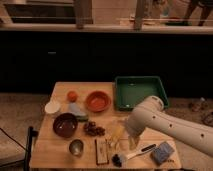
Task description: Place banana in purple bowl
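My gripper, open or closed I cannot tell, hangs just right of the banana, which lies near-to-far, with the purple bowl well to its left.

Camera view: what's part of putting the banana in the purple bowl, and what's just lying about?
Job: banana, purple bowl, gripper higher than the banana.
Lying about: orange bowl, white bowl, orange fruit, green tray, brush, blue sponge, metal cup.
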Motion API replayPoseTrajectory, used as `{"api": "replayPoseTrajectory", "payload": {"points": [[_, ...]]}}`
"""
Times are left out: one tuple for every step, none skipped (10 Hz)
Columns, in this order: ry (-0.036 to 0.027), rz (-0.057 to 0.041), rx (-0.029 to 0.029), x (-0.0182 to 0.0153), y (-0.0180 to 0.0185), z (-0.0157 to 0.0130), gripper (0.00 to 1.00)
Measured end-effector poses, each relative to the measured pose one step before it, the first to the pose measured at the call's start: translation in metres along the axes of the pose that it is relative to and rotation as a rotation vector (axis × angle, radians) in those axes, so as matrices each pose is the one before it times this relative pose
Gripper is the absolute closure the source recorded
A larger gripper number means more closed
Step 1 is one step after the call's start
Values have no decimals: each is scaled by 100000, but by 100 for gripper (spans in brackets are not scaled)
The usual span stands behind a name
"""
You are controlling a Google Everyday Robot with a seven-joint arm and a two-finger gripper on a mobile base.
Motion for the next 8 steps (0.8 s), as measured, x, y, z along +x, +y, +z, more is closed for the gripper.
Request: {"api": "replayPoseTrajectory", "payload": {"points": [[-920,-1426,-176,76,-203,330,20],[-684,-1105,-104,141,-139,547,20],[-287,-749,145,28,-182,413,20],[-357,-947,-18,38,-222,575,20],[-234,-1370,73,-21,-334,581,20],[-245,-955,31,-91,-267,278,20],[-344,-1223,-17,-143,-406,423,20],[-298,-825,-204,-84,-296,383,20]]}}
